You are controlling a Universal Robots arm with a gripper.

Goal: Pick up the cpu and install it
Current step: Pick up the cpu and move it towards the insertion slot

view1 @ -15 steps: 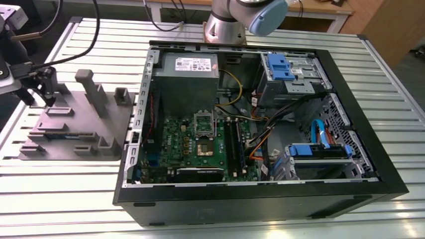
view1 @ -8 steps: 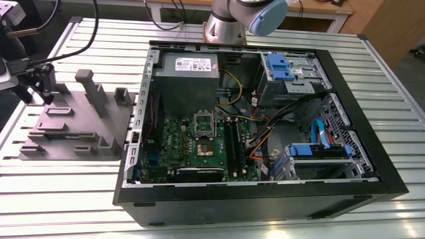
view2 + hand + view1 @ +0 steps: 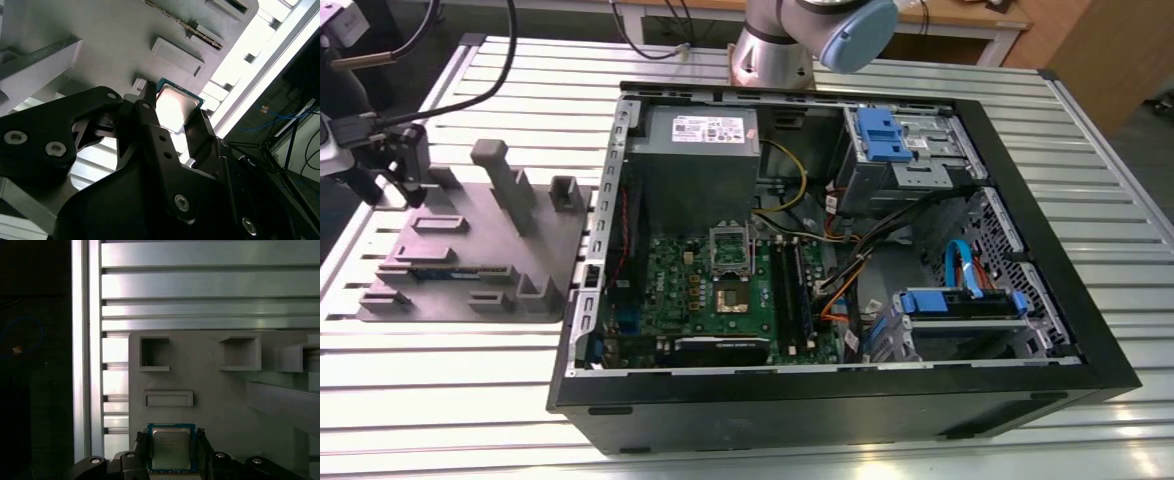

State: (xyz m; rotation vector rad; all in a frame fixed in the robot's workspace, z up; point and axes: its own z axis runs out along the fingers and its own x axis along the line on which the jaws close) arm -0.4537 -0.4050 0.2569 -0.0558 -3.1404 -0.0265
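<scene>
In both wrist views the cpu (image 3: 171,452) (image 3: 176,106), a small flat square chip with a silvery top and a thin blue-green edge, sits between my two black fingers. My gripper (image 3: 170,436) (image 3: 175,114) is shut on it, one finger against each side edge. In the exterior view my gripper (image 3: 403,180) hangs over the far corner of the grey fixture plate (image 3: 467,250), at that view's left. The green motherboard (image 3: 720,300) lies inside the open computer case (image 3: 854,395), with its square socket (image 3: 727,297) uncovered near the middle.
The fixture plate (image 3: 210,385) has raised blocks, posts and rectangular pockets under and beside my gripper. The table is ribbed aluminium (image 3: 454,380). Inside the case are a silver-grey power supply (image 3: 700,135), blue drive bays (image 3: 894,140), black memory slots (image 3: 790,280) and loose cables (image 3: 854,270).
</scene>
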